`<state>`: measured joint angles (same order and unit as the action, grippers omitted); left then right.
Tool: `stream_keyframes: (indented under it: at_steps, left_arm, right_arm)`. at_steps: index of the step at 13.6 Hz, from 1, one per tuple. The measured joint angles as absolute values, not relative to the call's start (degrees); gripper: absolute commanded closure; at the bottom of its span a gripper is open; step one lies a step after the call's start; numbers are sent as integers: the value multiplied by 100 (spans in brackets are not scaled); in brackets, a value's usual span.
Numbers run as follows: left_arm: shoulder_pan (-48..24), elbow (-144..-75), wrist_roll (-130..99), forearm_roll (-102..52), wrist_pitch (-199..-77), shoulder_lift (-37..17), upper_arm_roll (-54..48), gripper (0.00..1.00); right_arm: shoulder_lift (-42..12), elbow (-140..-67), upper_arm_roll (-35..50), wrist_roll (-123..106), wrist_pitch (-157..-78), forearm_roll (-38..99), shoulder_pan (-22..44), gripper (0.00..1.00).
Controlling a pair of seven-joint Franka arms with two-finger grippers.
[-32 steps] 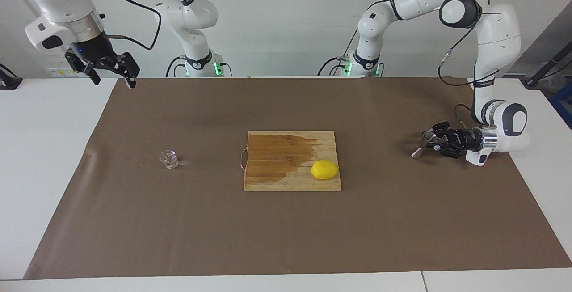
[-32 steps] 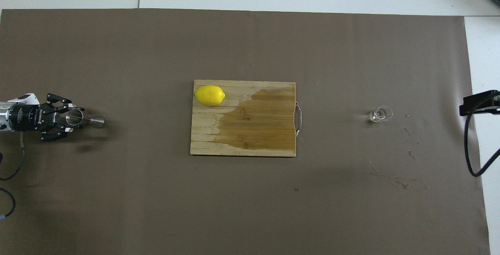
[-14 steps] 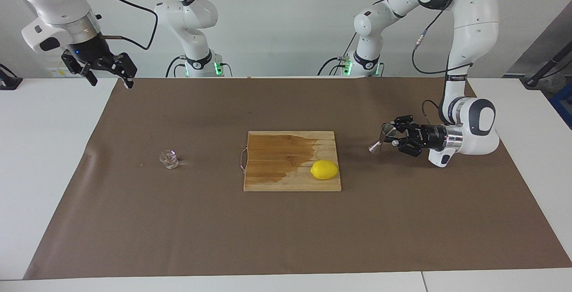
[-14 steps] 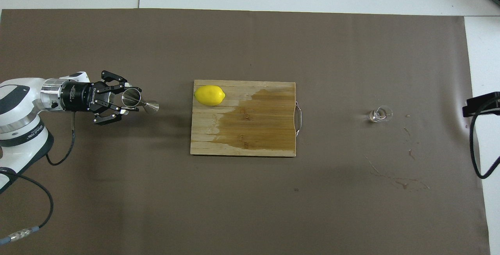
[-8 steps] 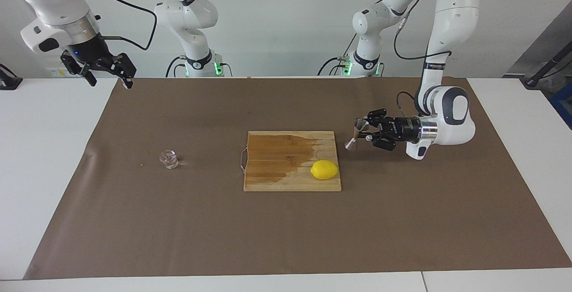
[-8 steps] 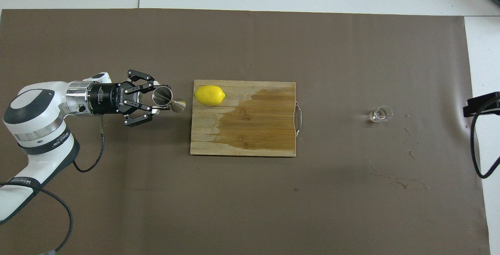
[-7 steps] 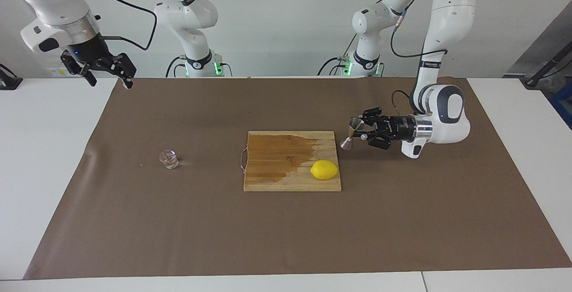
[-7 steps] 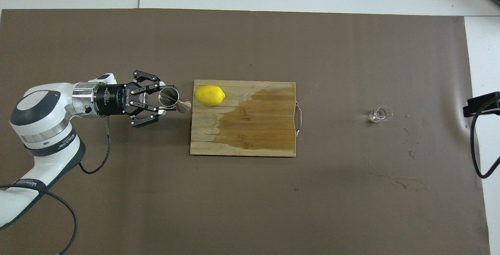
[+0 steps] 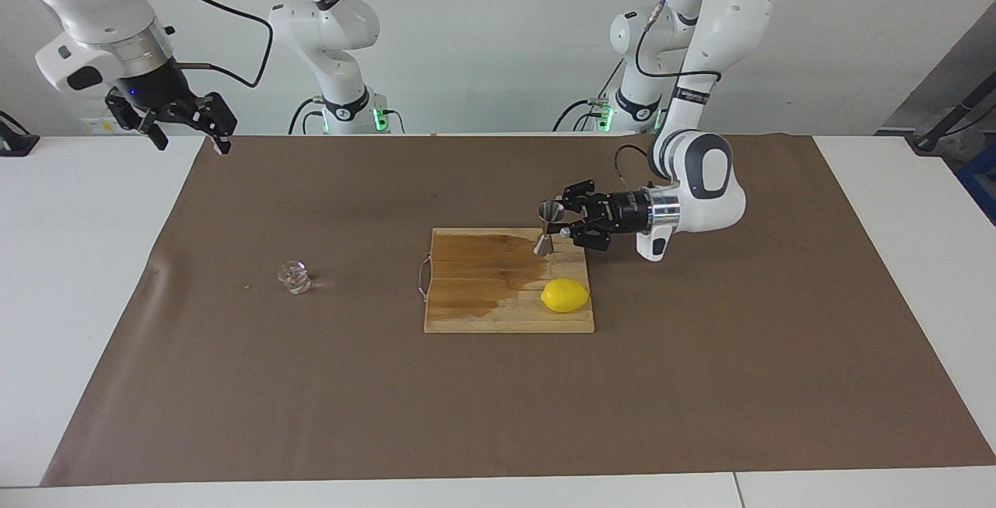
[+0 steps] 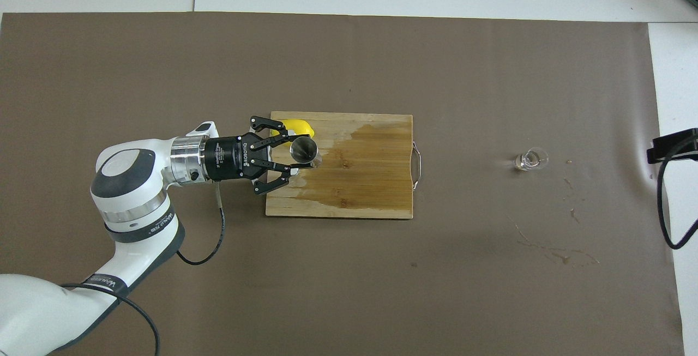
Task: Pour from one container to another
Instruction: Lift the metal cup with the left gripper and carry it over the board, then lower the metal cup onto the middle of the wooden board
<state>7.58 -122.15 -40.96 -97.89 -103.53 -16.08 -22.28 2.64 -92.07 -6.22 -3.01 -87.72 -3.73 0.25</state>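
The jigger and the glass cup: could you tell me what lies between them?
The wet cutting board and bare brown paper separate jigger from glass cup, clearest in the facing view.

Facing view: we look high across at robots. Overhead: steeply down, forward. Both share rectangular wooden cutting board (image 9: 508, 281) (image 10: 354, 181).

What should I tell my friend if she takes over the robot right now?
Left gripper: shut on the small shiny steel hourglass-shaped jigger, held upright over the wooden cutting board beside the yellow lemon.
Right gripper: open, empty, waiting over the right arm's end of the table.
Tiny clear faceted glass cup: standing on the brown mat toward the right arm's end, untouched.
Done: jigger picked up.
Left: pick up the cup and pour into the jigger.
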Motion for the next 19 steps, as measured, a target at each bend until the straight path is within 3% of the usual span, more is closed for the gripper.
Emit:
stream_keyframes:
  at_steps: [14, 19]
  left_arm:
    - [38, -12437, -3353, -10688, -11412, -1615, -2198, 69]
    - [-55, -12441, -2946, -10853, -11433, -1872, -2196, 69]
  right_arm:
    - [258, -9207, -631, -388, -8772, -373, 17, 0]
    - [258, -9207, -632, -388, -8772, -373, 15, 0]
